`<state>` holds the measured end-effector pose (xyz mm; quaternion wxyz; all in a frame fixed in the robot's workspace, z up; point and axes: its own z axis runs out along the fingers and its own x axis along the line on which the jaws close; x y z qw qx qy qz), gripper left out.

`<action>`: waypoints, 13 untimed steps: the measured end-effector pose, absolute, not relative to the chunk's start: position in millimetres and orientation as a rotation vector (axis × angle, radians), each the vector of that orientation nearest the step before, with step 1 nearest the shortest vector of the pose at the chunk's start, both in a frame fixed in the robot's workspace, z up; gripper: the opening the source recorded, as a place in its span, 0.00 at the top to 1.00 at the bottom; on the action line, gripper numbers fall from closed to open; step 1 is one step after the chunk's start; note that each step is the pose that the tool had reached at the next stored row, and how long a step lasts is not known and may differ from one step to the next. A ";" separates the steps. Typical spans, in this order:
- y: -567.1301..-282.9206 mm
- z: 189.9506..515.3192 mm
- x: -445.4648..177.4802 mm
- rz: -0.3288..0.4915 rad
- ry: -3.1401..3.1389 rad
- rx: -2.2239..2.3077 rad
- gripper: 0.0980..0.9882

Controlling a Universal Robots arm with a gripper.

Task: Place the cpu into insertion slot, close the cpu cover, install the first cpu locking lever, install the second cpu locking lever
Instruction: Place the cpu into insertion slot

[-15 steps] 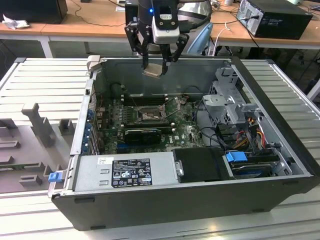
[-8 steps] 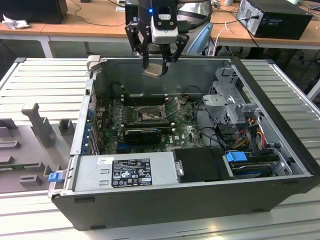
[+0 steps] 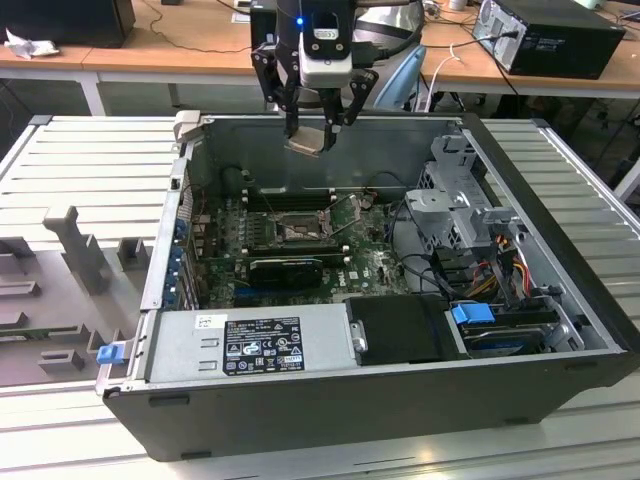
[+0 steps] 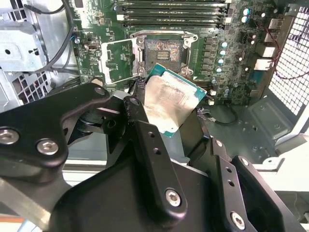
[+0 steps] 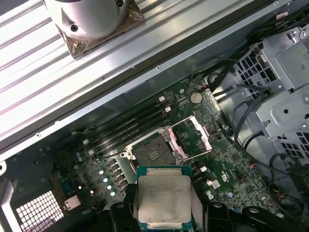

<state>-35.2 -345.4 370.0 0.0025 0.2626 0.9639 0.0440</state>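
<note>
Your one gripper clamps one cpu by its edges, tilted and well clear above the one bare socket, with the socket's one cover swung open alongside.

Grey cpu aloft, cpu cover open

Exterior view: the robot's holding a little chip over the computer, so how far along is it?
Nothing is fitted yet. The hand grips the cpu above the open case. The socket is empty and the cpu cover stands flipped open, so seating, closing and locking all remain.
</note>
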 end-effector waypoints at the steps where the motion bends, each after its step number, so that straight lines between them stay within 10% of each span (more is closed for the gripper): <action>1: -345.4 370.0 -35.3 0.138 3.020 0.835 0.52; 13: -345.4 369.3 -35.2 0.137 2.974 0.972 0.52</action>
